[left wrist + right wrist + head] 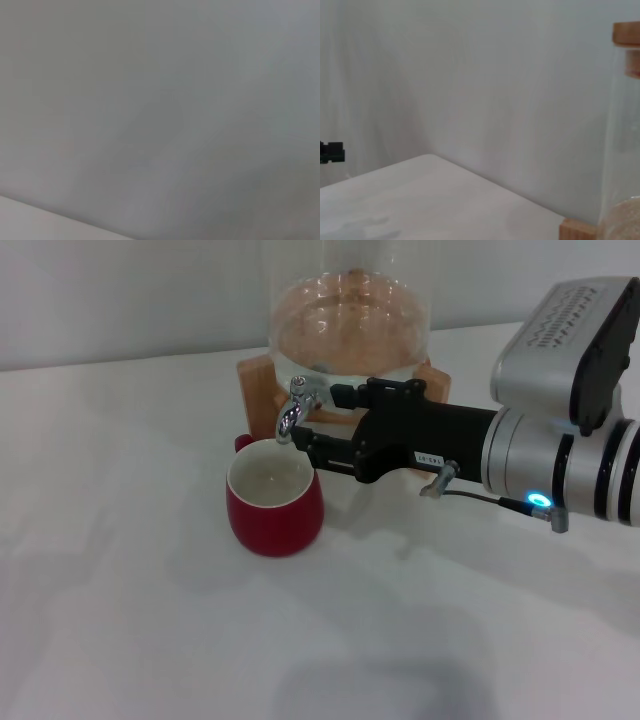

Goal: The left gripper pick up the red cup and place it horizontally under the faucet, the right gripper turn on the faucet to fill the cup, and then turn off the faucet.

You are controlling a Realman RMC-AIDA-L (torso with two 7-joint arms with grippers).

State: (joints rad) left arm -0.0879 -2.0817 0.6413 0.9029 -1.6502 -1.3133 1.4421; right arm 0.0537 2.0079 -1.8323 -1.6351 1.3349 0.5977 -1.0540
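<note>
Red cup (275, 502): upright on the white desk (120, 590), rim uppermost, white interior showing, its small handle on the far side next to the wooden stand (255, 380); it sits directly below the spout of the faucet (295, 406), whose tip hangs just above the rim's far edge. Faucet: chrome, spout downturned, projecting from the base of a clear glass jar (345, 315) that rests on the stand and holds a pale amber liquid. Right gripper (322, 412): reaching in from the robot's right at faucet height, jaws spread, one black finger ending beside the faucet's lever and the other passing lower, beside the spout and just above the cup's rim (whether either finger actually touches the chrome cannot be told). A small white label marks the gripper body; behind it the silver arm (560, 455) shows a blue light and a thin cable. Left gripper: not seen in the head view, and its own wrist view gives only a plain grey surface. Right wrist view: the desk's surface, a grey wall, and the jar's glass side with wooden parts at one edge.
</note>
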